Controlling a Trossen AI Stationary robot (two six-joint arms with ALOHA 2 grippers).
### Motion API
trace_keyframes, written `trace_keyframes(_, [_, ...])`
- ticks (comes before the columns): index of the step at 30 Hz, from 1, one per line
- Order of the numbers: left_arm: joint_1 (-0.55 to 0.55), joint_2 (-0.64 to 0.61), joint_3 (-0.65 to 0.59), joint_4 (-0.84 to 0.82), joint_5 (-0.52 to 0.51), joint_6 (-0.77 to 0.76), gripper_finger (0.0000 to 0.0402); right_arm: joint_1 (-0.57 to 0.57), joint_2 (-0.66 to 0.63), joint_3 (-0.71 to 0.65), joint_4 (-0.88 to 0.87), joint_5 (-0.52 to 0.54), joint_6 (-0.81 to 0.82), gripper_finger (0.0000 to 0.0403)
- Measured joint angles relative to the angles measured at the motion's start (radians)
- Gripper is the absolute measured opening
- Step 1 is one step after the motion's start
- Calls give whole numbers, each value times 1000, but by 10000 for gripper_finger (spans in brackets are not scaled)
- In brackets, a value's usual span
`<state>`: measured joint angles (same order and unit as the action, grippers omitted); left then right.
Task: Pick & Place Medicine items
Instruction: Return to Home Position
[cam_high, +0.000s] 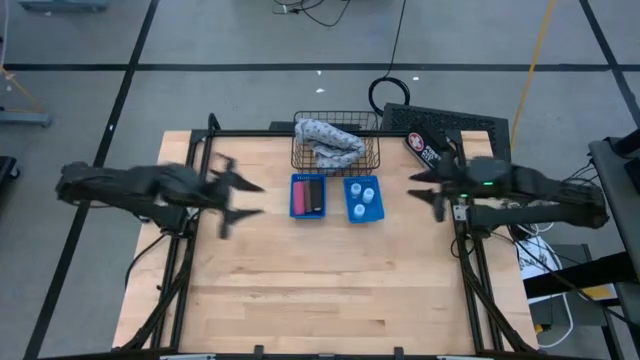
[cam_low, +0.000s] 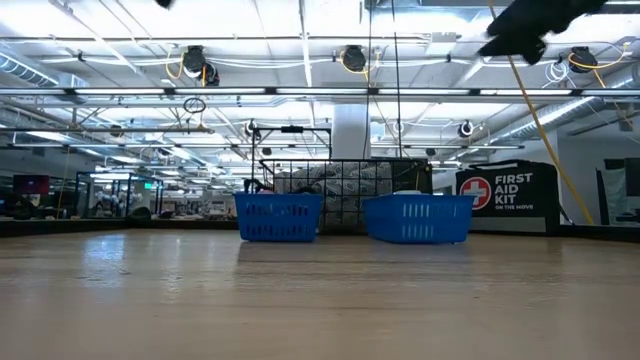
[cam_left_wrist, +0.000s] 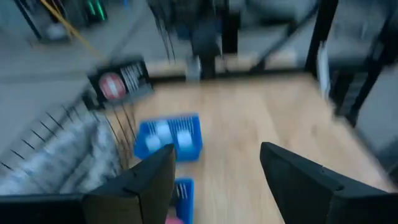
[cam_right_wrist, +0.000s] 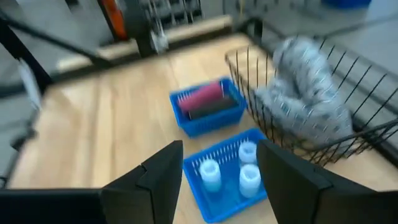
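Two small blue baskets stand side by side on the table. The left blue basket (cam_high: 308, 195) (cam_right_wrist: 208, 106) holds a pink oblong piece (cam_right_wrist: 202, 96), a dark brown one and a black one (cam_high: 317, 194). The right blue basket (cam_high: 363, 198) (cam_right_wrist: 230, 171) (cam_left_wrist: 171, 137) holds three white round bottles (cam_right_wrist: 247, 176). My left gripper (cam_high: 248, 199) (cam_left_wrist: 217, 177) hovers open, left of the baskets. My right gripper (cam_high: 418, 186) (cam_right_wrist: 221, 158) hovers open to their right, facing them. Both are raised well above the table.
A black wire basket (cam_high: 335, 150) (cam_low: 345, 185) stands at the far edge behind the blue ones, with the grey-blue patterned cloth (cam_high: 328, 143) (cam_right_wrist: 305, 93) in it. The black first aid pouch (cam_high: 425, 148) (cam_low: 505, 195) lies to its right. Bare wood (cam_high: 320, 280) fills the near half.
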<state>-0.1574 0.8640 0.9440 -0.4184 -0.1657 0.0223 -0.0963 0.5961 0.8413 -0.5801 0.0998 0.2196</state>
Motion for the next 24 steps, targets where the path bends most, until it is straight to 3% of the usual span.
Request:
trace_keyframes(4, [0, -201, 0, -38, -1, 3, 241, 0, -181, 1, -10, 1, -11, 194])
trace_keyframes(7, [0, -310, 1, -158, 0, -5, 241, 0, -295, 1, -95, 1, -25, 192])
trace_keyframes(11, [0, -411, -95, -204, -17, -74, 241, 0, -428, -30, -160, 7, 45, 195])
trace_keyframes(17, [0, -491, -391, 9, -44, -86, 241, 0, -592, -219, 57, 4, 47, 194])
trace_keyframes(24, [0, -492, -713, 433, -41, -79, 241, 0, -549, -421, 238, 3, 44, 195])
